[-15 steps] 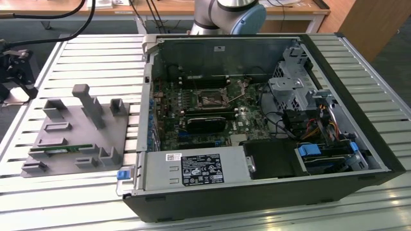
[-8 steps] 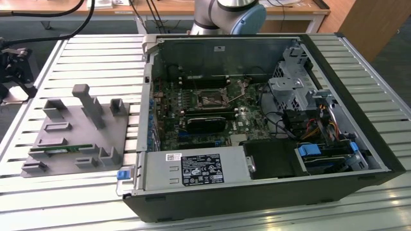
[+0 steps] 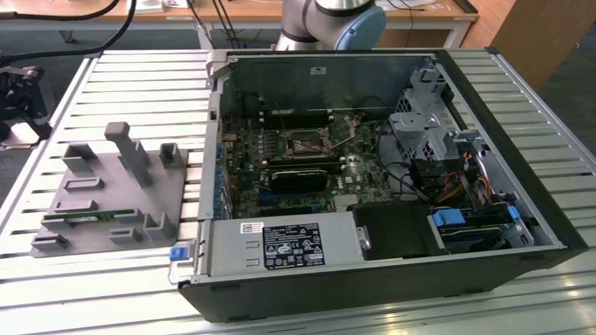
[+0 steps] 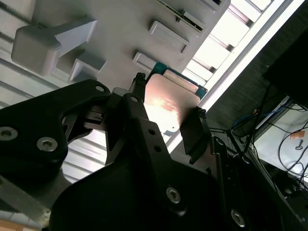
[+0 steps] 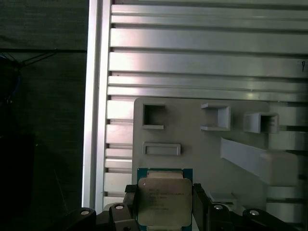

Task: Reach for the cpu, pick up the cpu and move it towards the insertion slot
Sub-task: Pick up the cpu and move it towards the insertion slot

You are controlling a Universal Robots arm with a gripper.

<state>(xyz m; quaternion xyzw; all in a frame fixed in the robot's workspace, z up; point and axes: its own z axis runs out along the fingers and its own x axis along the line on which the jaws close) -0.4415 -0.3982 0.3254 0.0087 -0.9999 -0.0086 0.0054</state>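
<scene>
1. The fingers [image 5: 198, 202] are clamped on the cpu [image 5: 163, 198], one dark pad against each of two opposite edges. Its shiny metal top faces up between them in both wrist views.
2. Just beyond the fingertips lies the grey tray [image 5: 192, 139], with its moulded pockets and posts. The slatted tabletop [image 5: 192, 62] runs on past it. The chip is already clear of the tray surface.
3. In the exterior view, the insertion slot [image 3: 306, 145] sits deep inside the open computer case [image 3: 326, 293]. It is well apart from the tray [image 3: 121, 188], so by judgement the carry has hardly begun.
4. Slipping is one likely risk. The fingers hold only the thin rim of a smooth, flat part, so a jolt or a sideways brush against a tray post near the fingers could tilt or drop it.
5. The case walls, cables and drive cage crowd around the slot. A low or skewed approach could catch the fingers there.
6. A chip held crooked between the fingers would meet the slot off-square, which could damage the contacts.
</scene>
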